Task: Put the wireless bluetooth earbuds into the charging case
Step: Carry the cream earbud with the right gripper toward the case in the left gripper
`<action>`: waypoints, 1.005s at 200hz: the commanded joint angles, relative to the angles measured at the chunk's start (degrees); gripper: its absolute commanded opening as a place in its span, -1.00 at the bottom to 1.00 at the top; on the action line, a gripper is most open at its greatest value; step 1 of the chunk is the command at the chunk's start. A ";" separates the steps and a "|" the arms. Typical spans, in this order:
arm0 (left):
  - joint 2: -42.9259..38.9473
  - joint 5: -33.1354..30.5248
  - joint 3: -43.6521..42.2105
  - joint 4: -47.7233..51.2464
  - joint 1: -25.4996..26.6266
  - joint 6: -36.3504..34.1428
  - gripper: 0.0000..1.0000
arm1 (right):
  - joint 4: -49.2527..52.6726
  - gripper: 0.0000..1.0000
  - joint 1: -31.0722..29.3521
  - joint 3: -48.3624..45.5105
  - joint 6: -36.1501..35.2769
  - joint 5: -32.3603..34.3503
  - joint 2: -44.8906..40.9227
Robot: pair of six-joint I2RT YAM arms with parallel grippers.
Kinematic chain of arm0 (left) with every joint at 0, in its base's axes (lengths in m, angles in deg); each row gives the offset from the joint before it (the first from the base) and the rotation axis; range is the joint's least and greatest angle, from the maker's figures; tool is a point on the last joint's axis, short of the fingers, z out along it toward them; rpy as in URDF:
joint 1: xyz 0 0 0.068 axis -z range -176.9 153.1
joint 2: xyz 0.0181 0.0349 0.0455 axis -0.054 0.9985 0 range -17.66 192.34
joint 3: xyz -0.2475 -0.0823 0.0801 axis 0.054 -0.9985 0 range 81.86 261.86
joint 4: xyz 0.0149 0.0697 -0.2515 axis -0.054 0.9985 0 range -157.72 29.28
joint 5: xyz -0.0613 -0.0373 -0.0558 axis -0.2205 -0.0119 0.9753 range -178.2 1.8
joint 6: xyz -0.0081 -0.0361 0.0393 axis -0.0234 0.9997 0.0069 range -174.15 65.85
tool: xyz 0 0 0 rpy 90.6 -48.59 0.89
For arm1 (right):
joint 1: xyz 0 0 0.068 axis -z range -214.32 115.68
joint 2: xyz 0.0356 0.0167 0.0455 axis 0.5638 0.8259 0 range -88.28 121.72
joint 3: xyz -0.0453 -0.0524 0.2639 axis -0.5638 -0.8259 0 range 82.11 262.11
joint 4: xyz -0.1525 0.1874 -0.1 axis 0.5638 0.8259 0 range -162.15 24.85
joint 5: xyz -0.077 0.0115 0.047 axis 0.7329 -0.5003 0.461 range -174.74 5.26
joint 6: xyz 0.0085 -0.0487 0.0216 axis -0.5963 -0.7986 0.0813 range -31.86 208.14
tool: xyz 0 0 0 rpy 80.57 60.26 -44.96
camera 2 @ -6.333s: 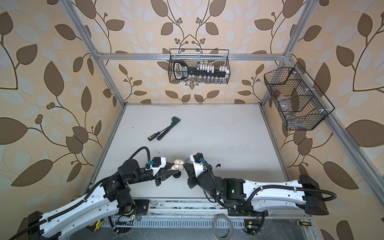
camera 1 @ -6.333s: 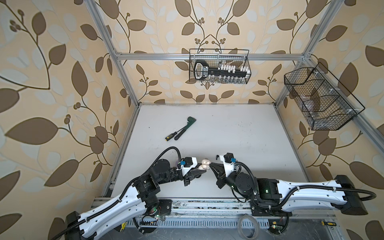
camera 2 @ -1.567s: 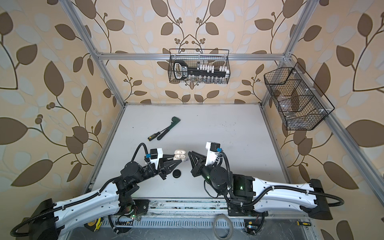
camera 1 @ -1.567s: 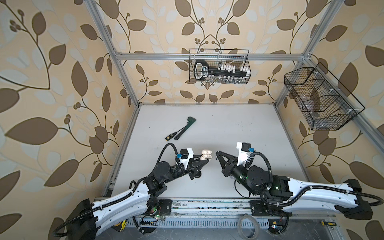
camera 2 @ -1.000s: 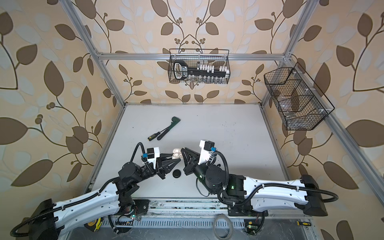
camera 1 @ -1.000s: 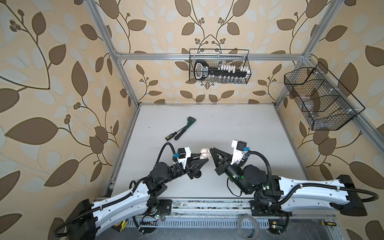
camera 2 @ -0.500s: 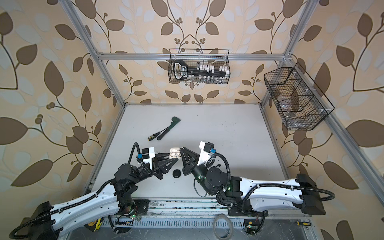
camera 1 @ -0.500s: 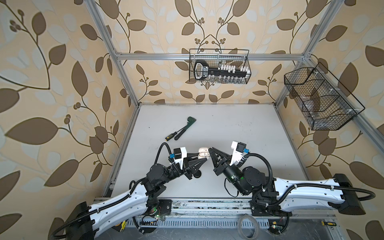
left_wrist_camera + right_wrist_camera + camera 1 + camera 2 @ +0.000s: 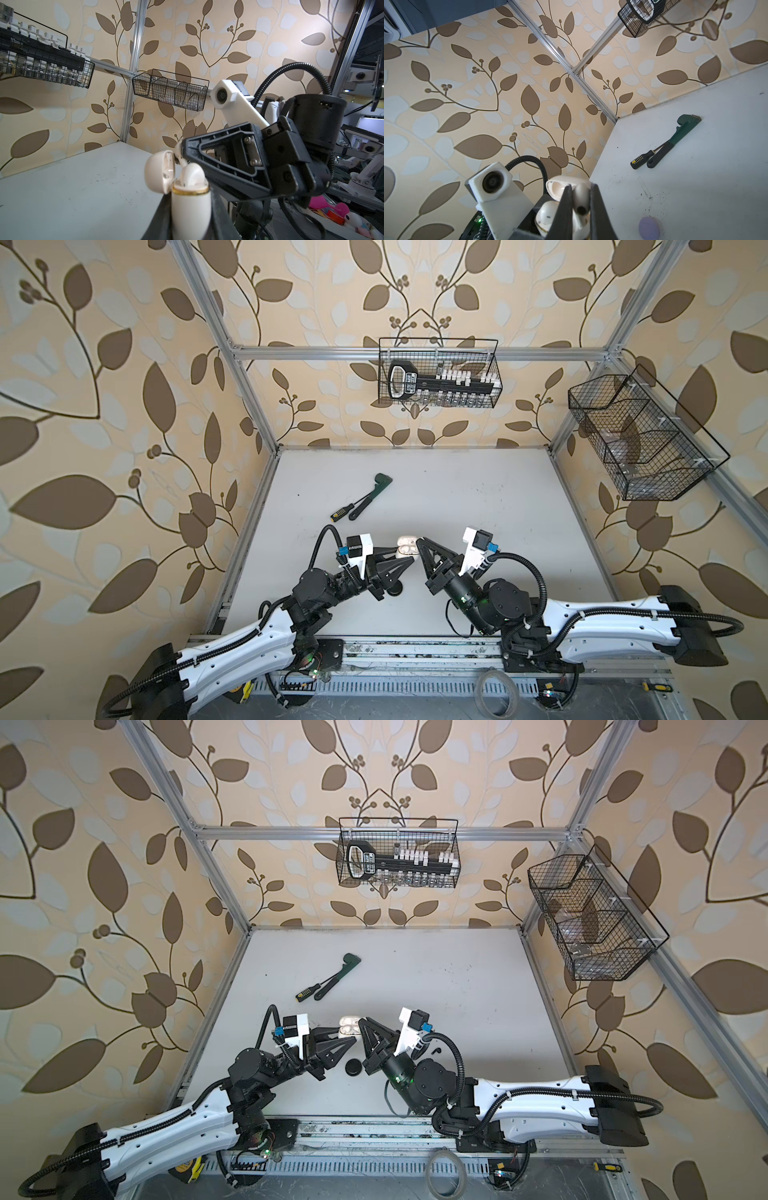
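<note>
My left claw (image 9: 406, 556) is clamped on the body of the charging case (image 9: 190, 207), which stands upright with its lid swung open and one cream-white earbud (image 9: 192, 172) sitting in it. A black round object (image 9: 395, 592) lies on the surface (image 9: 478, 497) just below this claw, and a green wrench (image 9: 372, 493) and a screwdriver (image 9: 343, 512) lie well beyond it. My right claw (image 9: 580, 188), tip to tip with the left, is pinched together on a second cream-white earbud (image 9: 580, 200), held right at the case's open mouth and not yet seated.
</note>
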 commanded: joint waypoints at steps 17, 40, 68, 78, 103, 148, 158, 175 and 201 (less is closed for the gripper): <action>-3.30 -4.05 -0.14 -6.83 0.33 1.89 -1.00 | -2.87 -1.00 -0.75 -2.92 -0.93 1.67 0.62; -4.49 -4.63 -0.14 -6.68 0.33 2.29 -1.00 | -3.16 -1.00 -1.04 -3.01 -1.26 1.57 0.65; -5.03 -4.10 -0.49 -7.82 0.33 2.44 -1.00 | -3.70 -1.00 -1.37 -3.21 -1.33 0.80 0.96; -4.87 -3.14 -0.35 -8.01 0.33 2.20 -1.00 | -3.16 -0.99 -1.37 -2.77 -1.50 0.17 1.22; -4.45 -1.30 -0.55 -8.89 0.33 1.78 -1.00 | -1.33 -0.88 -1.48 -1.76 -1.74 -0.79 1.26; -5.51 -2.08 -0.57 -5.20 0.33 -0.25 -1.00 | 0.54 -0.63 -2.32 -1.56 -3.24 -1.37 -1.42; -5.86 -2.16 -0.72 -3.91 0.33 -1.31 -1.00 | 1.62 -0.63 -2.66 -1.06 -4.18 -1.58 -2.19; -6.31 -2.04 -1.40 -2.52 0.31 -3.23 -1.00 | 4.88 -0.62 -3.02 0.81 -5.28 -1.80 -2.82; -7.05 -2.95 -2.85 -2.75 0.33 -4.42 -1.00 | 6.04 -0.49 -3.54 2.00 -6.77 -3.12 -2.64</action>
